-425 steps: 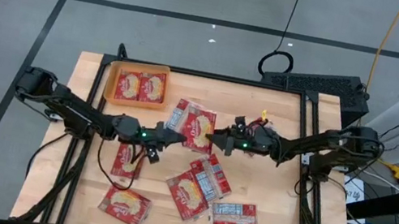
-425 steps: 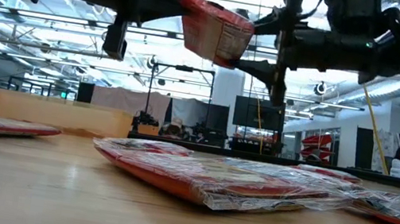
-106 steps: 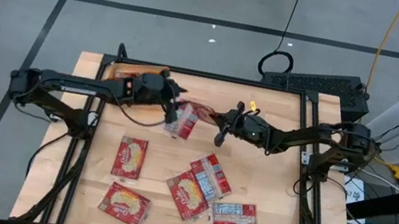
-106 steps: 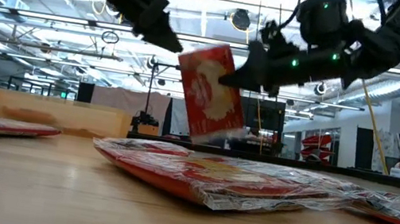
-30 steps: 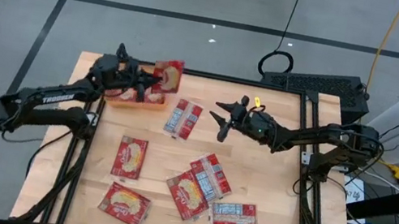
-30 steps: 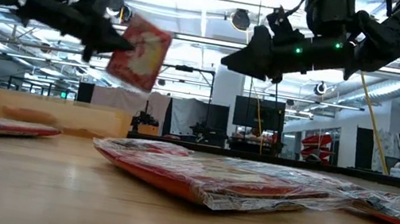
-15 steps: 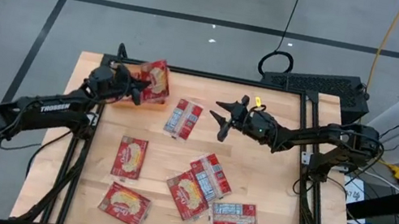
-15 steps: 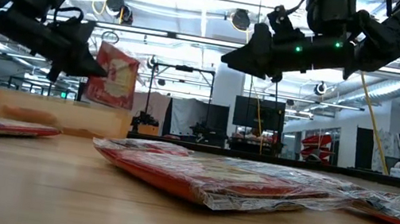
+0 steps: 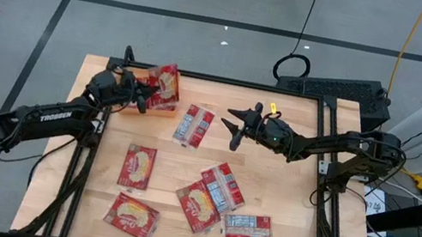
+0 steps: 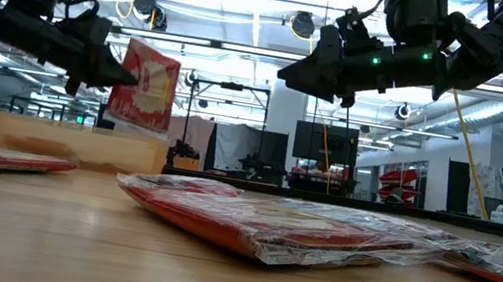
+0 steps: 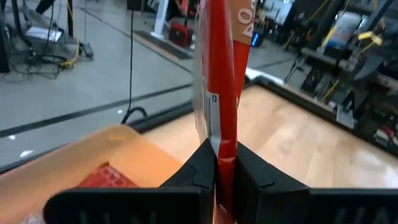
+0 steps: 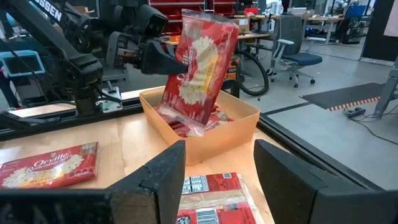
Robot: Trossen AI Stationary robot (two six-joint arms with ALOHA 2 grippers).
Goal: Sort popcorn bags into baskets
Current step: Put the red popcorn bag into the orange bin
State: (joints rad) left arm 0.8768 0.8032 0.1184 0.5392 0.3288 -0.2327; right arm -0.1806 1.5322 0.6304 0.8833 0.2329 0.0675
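Having carried the popcorn bag (image 9: 166, 84) over the orange bin (image 12: 239, 127), my left gripper (image 9: 143, 96) pinched it tightly, ready to release.

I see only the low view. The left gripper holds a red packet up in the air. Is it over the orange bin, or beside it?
Observer: Over it. In the high view the held popcorn bag hangs above the orange bin.
Operator: Is the bin empty?
Observer: No. The right wrist view shows red packets already lying in it.
Operator: Is the grip firm?
Observer: The left gripper is shut on the bag's edge.
Operator: And the right gripper?
Observer: The right gripper is open, holding nothing, above the table.
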